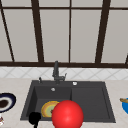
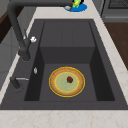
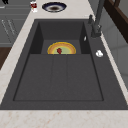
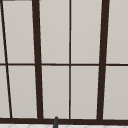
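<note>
Fingers unreadable on left hand point(image 1: 34, 118), a dark blob at the front left corner of the sink point(image 1: 27, 105); open or closed, cannot tell. Nearest thing: yellow plate point(image 2: 66, 81) flat on the sink's basin floor, small red bit point(image 2: 69, 79) at its centre. Red ball point(image 1: 67, 114) over the sink's front rim, just beside the hand. Judgement: best to approach over that rim, clear of the ball, and keep the plate level.

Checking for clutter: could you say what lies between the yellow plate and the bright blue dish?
Left side view: past the yellow plate, the bare drainboard, then counter.
</note>
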Available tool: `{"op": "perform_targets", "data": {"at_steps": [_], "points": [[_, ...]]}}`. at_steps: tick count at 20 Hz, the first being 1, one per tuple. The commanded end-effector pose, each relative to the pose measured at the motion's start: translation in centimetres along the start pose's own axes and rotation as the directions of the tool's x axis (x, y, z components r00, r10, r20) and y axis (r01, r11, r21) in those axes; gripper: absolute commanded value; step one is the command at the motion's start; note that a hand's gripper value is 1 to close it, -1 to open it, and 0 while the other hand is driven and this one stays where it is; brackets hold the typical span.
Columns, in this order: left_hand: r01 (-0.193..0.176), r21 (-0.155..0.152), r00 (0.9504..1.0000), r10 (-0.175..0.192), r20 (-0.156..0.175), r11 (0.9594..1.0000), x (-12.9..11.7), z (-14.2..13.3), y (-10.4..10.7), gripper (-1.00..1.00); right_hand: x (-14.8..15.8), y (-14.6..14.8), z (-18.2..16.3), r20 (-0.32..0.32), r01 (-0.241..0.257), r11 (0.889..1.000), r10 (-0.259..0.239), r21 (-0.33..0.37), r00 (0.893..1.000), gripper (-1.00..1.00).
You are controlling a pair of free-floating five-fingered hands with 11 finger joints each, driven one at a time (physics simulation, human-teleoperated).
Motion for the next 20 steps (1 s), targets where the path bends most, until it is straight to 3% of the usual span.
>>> {"op": "perform_targets", "data": {"at_steps": [1, 2, 10, 20], "points": [[0.0, 0.0, 1.0, 0.0, 0.0, 1.0, 0.0, 0.0, 0.0, 0.0, -0.3, -1.6, -0.3, -0.034, 0.009, 1.0, -0.01, -0.029, 0.999, 1.0], [0.0, 0.0, 1.0, 0.0, 0.0, 1.0, 0.0, 0.0, 0.0, 0.0, 1.1, -1.7, -0.7, -0.058, 0.006, 1.0, -0.007, -0.016, 0.998, 1.0], [0.0, 0.0, 1.0, 0.0, 0.0, 1.0, 0.0, 0.0, 0.0, 0.0, 2.6, -4.9, -2.1, -0.201, -0.015, 1.0, 0.013, -0.01, 0.98, 1.0], [0.0, 0.0, 1.0, 0.0, 0.0, 1.0, 0.0, 0.0, 0.0, 0.0, 3.0, -11.9, -0.6, -0.148, -0.018, 1.0, 0.018, 0.0, 0.989, 1.0]]}}
